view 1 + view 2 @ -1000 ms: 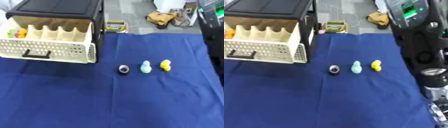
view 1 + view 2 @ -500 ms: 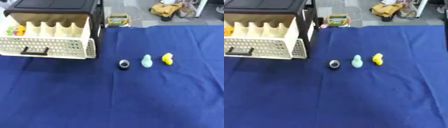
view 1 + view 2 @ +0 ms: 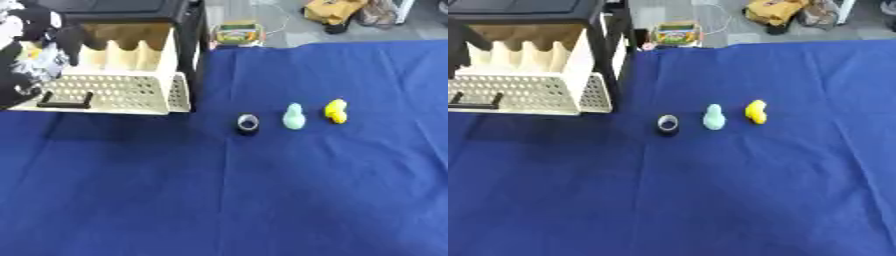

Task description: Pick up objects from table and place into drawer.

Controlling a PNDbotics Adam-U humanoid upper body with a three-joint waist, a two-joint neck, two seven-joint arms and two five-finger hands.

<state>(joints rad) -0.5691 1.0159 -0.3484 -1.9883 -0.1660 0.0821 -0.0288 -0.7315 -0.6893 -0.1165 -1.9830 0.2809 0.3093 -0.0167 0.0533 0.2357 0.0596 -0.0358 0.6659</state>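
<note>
**Three small objects lying on the blue cloth, drawer standing open**

A dark ring-shaped object (image 3: 248,123), a pale green object (image 3: 293,117) and a yellow object (image 3: 335,110) are lying in a row at mid-frame, just beside one another, on the blue tablecloth (image 3: 262,200). The cream perforated drawer (image 3: 114,90) is standing pulled out of a black cabinet (image 3: 527,7) at the upper left. The robot's left hand (image 3: 31,47) is showing blurred at the upper left edge, over the drawer; its finger state cannot be told. Beyond the cloth, a small colourful box (image 3: 674,33) is sitting on the grey floor; its print is unreadable.
</note>
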